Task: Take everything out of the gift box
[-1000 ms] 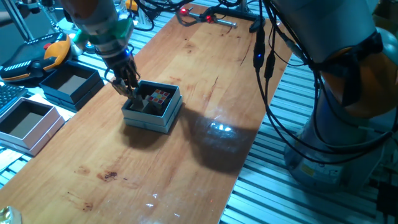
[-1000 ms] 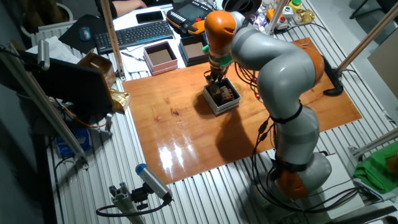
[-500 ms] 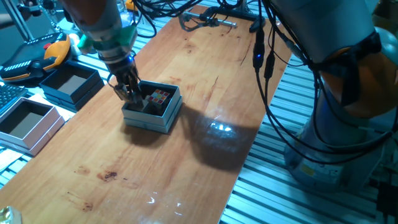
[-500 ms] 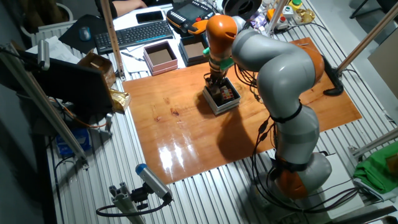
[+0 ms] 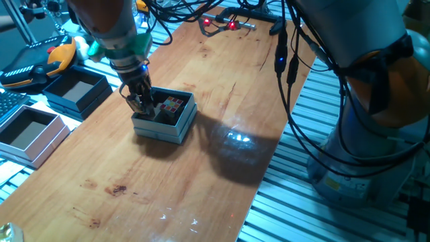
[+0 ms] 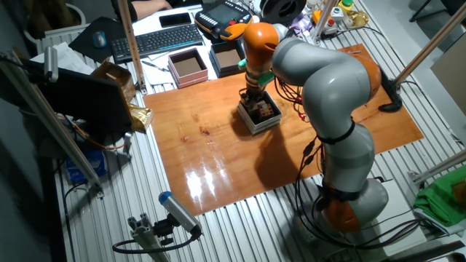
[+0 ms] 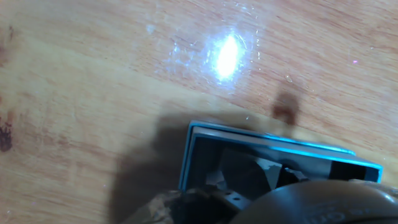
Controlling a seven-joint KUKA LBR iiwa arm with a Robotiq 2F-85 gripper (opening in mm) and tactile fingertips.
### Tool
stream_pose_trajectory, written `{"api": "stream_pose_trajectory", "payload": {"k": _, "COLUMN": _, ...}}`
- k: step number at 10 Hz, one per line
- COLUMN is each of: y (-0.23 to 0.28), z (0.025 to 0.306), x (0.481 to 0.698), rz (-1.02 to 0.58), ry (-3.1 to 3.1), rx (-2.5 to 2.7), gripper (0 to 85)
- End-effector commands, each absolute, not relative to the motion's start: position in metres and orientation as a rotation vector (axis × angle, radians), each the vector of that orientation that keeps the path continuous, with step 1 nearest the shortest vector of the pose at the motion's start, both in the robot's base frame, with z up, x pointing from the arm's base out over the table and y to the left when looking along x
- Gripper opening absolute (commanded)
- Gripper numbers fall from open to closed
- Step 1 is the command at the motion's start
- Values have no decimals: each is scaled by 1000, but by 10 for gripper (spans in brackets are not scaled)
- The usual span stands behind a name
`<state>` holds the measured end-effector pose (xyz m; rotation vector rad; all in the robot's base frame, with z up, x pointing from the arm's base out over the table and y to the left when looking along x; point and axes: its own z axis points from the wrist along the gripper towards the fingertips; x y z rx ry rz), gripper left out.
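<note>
The wooden table (image 5: 222, 114) runs lengthwise through one fixed view, with the arm (image 6: 320, 80) bent over it from the far side in the other fixed view. Off the table's edge stand a white box (image 5: 30, 134) with a brown inside and a dark navy box (image 5: 75, 91). The gift box (image 5: 164, 117) sits on the table near that same edge, pale blue sides and white rim, and it also shows in the other fixed view (image 6: 259, 115) and partly in the hand view (image 7: 261, 162). The gripper (image 5: 141, 102) reaches down into the corner of the gift box nearest the navy box. Its fingers stand part open, but whether they pinch anything I cannot tell, since the spot between them is too dark. Inside the box the puzzle cube (image 5: 173, 104) lies by the far wall, its red and yellow squares showing. A grey cube (image 5: 163, 115) sits just beside it, near the fingers.
</note>
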<state>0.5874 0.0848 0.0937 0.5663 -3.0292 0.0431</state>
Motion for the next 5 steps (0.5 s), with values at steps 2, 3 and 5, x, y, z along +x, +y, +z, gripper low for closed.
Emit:
{"api": "stream_pose_trajectory", "payload": {"k": 2, "y": 83, "z": 95, "x": 588, "rz": 37, "ry": -3021, "rx": 598, "gripper": 217}}
{"api": "stream_pose_trajectory", "payload": {"k": 3, "y": 78, "z": 100, "x": 590, "rz": 34, "ry": -3013, "rx": 603, "gripper": 220}}
{"api": "stream_pose_trajectory", "payload": {"k": 5, "y": 56, "z": 127, "x": 598, "rz": 16, "ry": -2984, "rx": 626, "gripper": 213}}
